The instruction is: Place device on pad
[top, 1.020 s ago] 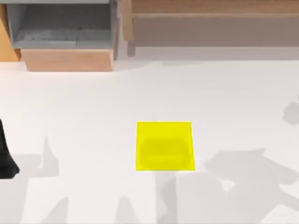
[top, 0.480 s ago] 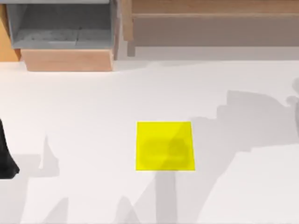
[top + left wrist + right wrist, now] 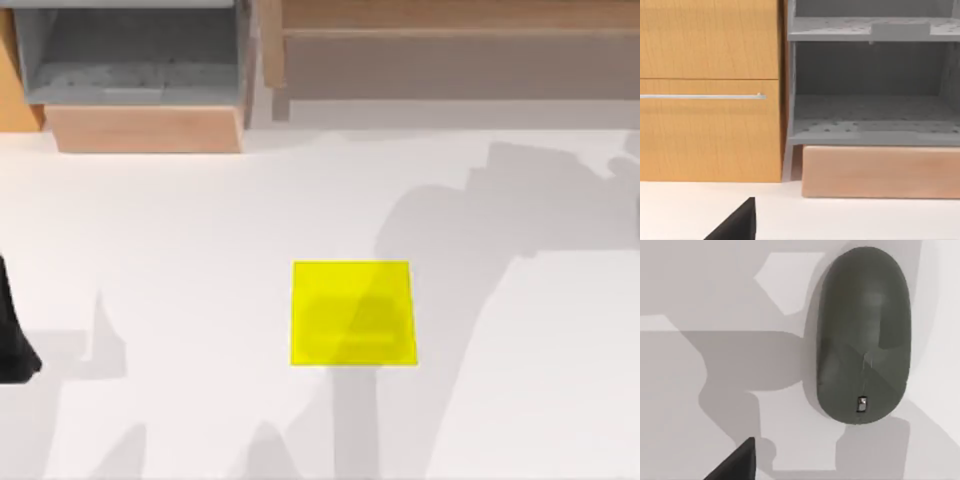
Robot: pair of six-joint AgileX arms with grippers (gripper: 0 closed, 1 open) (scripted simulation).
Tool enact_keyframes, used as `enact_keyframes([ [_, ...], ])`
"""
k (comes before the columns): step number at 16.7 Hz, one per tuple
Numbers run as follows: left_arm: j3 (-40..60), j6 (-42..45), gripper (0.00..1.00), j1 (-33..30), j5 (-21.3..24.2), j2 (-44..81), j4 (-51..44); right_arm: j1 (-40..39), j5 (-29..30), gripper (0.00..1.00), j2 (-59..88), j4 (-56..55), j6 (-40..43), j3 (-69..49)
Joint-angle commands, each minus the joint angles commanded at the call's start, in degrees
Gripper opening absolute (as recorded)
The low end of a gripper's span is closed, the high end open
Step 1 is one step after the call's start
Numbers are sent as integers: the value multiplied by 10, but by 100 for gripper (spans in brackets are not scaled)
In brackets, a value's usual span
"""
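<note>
Light was bright and even across the white table (image 3: 180, 250), no glare. Broad soft-edged grey shadows lay over its right half and along the near edge; a faint darker patch crossed the pad (image 3: 353, 313). In the right wrist view, angular shadows surrounded the device (image 3: 863, 335), itself partly shaded. Edges looked slightly soft throughout; no visible distortion.
</note>
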State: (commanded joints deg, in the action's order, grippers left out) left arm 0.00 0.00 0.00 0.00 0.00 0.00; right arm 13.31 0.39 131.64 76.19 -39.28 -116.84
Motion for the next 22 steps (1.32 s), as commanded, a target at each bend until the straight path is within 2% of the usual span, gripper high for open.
enact_keyframes([
  [10, 0, 0, 100, 0, 0, 0, 0, -2, -1, 100, 12, 0, 4, -19],
  [17, 0, 0, 100, 0, 0, 0, 0, -1, 0, 100, 47, -164, 4, 105],
  [22, 0, 0, 100, 0, 0, 0, 0, -1, 0, 100, 54, -189, 4, 127],
])
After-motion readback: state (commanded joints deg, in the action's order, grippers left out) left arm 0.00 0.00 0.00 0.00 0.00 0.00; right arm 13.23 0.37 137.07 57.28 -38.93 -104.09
